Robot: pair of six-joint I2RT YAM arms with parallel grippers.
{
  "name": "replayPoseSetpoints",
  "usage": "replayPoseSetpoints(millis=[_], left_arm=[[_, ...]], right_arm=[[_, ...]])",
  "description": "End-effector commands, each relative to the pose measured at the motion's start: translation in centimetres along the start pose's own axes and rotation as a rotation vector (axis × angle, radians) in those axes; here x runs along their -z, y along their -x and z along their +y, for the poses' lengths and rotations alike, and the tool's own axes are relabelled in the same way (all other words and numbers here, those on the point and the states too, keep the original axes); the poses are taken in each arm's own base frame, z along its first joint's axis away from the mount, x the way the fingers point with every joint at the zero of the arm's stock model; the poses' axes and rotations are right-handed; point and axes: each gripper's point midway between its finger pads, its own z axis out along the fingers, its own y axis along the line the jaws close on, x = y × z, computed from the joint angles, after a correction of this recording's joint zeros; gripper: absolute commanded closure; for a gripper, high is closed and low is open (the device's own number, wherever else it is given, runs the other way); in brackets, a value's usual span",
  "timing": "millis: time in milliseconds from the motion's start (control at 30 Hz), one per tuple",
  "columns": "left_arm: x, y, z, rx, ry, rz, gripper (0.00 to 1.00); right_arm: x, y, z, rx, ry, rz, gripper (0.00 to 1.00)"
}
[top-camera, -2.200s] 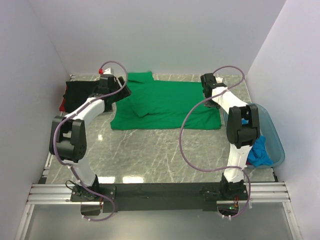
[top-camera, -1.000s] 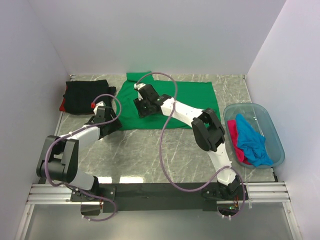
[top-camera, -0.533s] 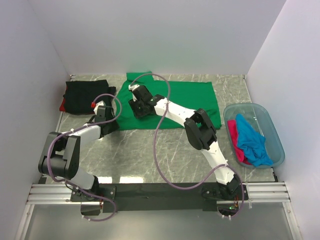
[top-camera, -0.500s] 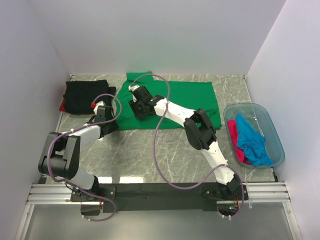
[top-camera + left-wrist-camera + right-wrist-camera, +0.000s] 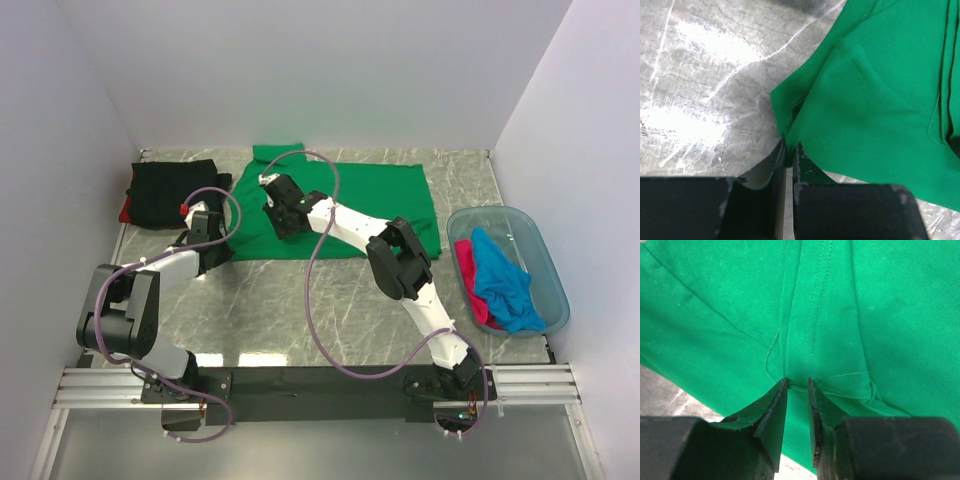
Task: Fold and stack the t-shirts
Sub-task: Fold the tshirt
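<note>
Item: green t-shirt (image 5: 370, 205), spread flat on the desk (image 5: 300, 300) at the middle of its far edge, one sleeve reaching toward the far-left corner. Change noted: within the last second both pairs of jaws have narrowed from a wide stance onto this shirt. Left gripper (image 5: 790, 146): jaws almost together, pinching the shirt's near-left corner where the hem turns; cloth enters the slit between the fingertips. Right gripper (image 5: 798, 381): jaws narrow, a stitched pleat of green cloth caught at the tips, set on the shirt's left half, nearer its near edge. It has also edged slightly left since a second ago. Shirt outline unchanged over that second. Other stock: black t-shirt (image 5: 175, 188) folded at the far-left corner, lying on a red t-shirt (image 5: 125, 212) whose edge shows beneath it; pink t-shirt (image 5: 468, 270) and blue t-shirt (image 5: 505, 280) loose in the tub (image 5: 497, 209) at the right edge. Assessment: both holds appear set along the left side, so the next fold of the green shirt looks ready to begin; lift not yet made.
</note>
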Motion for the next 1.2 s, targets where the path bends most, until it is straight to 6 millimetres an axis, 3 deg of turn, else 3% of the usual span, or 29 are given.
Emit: replayPoseSetpoints(millis=[0,133,267,400,500,633,800,1000,1033,1133,1167], left_arm=[[0.2,1.3,-0.1,0.002,-0.002,-0.034,0.99],[0.4,1.3,0.1,0.003,-0.001,-0.035,0.99],[0.5,1.4,0.2,0.002,0.0,-0.037,0.99],[0.7,1.4,0.3,0.004,-0.002,-0.041,0.99],[0.9,1.5,0.5,0.004,0.0,-0.042,0.99],[1.0,1.2,0.7,0.007,-0.002,-0.038,0.99],[1.2,0.9,0.9,0.009,-0.006,-0.032,1.0],[1.1,0.6,0.9,0.009,-0.016,-0.021,0.99],[1.1,0.5,0.9,0.009,-0.016,-0.018,0.99],[1.2,0.5,0.9,0.007,-0.02,-0.018,1.0],[1.2,0.5,0.9,0.006,-0.02,-0.018,0.99]], right_arm=[[0.0,-0.2,0.7,0.019,0.015,0.006,0.69],[-0.3,-0.8,1.4,0.027,0.037,0.015,0.64],[-0.8,-1.7,2.4,0.04,0.064,0.035,0.69],[-1.3,-2.2,2.6,0.037,0.076,0.051,0.81],[-1.0,-1.7,2.4,0.023,0.063,0.031,1.0],[0.9,1.2,1.5,-0.004,0.019,-0.045,1.0],[2.4,4.3,-1.2,-0.081,-0.024,-0.125,1.0],[2.7,3.8,0.2,-0.065,0.036,-0.126,1.0],[3.5,4.2,0.4,-0.069,0.043,-0.146,1.0],[4.4,4.5,0.8,-0.08,0.052,-0.184,0.95],[4.5,4.5,1.0,-0.083,0.059,-0.192,0.9]])
